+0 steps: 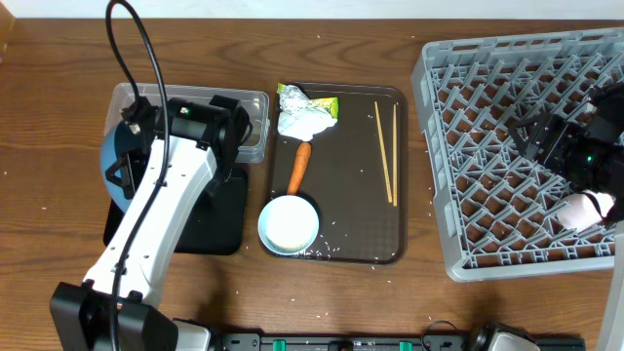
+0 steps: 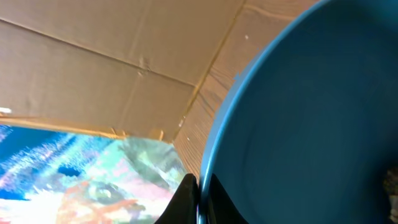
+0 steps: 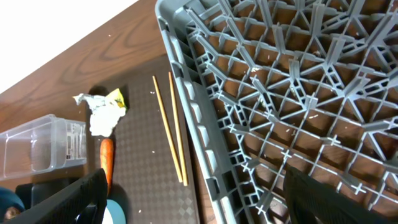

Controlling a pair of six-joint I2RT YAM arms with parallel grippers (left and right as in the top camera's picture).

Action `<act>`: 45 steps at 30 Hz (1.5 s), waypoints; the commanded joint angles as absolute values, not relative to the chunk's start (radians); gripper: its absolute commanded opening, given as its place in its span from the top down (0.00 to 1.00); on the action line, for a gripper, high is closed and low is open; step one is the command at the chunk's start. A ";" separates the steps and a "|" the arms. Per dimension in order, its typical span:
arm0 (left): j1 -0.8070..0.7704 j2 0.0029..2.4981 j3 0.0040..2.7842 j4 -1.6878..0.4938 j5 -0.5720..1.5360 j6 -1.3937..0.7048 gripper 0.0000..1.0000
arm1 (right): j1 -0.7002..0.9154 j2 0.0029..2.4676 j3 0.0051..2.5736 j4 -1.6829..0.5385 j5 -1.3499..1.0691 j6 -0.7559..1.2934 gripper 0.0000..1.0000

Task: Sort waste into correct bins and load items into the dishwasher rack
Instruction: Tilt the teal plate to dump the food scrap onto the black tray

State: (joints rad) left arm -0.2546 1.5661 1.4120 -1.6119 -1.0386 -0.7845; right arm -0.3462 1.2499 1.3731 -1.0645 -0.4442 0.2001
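My left gripper (image 2: 200, 198) is shut on the rim of the large dark-blue plate (image 2: 311, 124), held on edge; in the overhead view the plate (image 1: 113, 161) shows left of the arm, by the clear tub (image 1: 255, 125) and black tray (image 1: 222, 222). My right gripper (image 3: 199, 205) is open and empty above the grey rack (image 3: 280, 93), which also shows in the overhead view (image 1: 468, 185). The pale-blue bowl (image 1: 289, 224), carrot stick (image 1: 299, 168), wrapper (image 1: 307, 115), chopsticks (image 1: 386, 151) and rice grains (image 1: 331, 250) lie on the serving tray. A pink cup (image 1: 583, 211) lies in the rack.
The brown serving tray (image 1: 390, 249) sits mid-table between the bins and the rack. The left arm's body reaches from the front edge over the black tray. The right wrist view also shows the wrapper (image 3: 102, 112), carrot (image 3: 107, 162), chopsticks (image 3: 171, 130) and tub (image 3: 37, 146).
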 commanded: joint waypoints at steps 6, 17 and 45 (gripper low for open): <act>-0.254 1.559 1.408 -1.689 -1.063 -0.719 0.94 | -0.339 1.251 1.376 -1.075 -0.418 0.185 0.16; -0.336 1.559 1.379 -1.690 -1.058 -0.638 0.94 | -0.339 1.253 1.376 -1.058 -0.419 0.187 0.16; -0.419 1.557 1.366 -1.686 -1.249 -0.666 0.94 | -0.339 1.253 1.376 -1.051 -0.418 0.186 0.16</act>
State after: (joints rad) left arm -0.3832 1.5661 1.3670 -1.6119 -1.1606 -0.6445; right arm -0.3462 1.2499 1.3731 -1.0538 -0.4210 0.2001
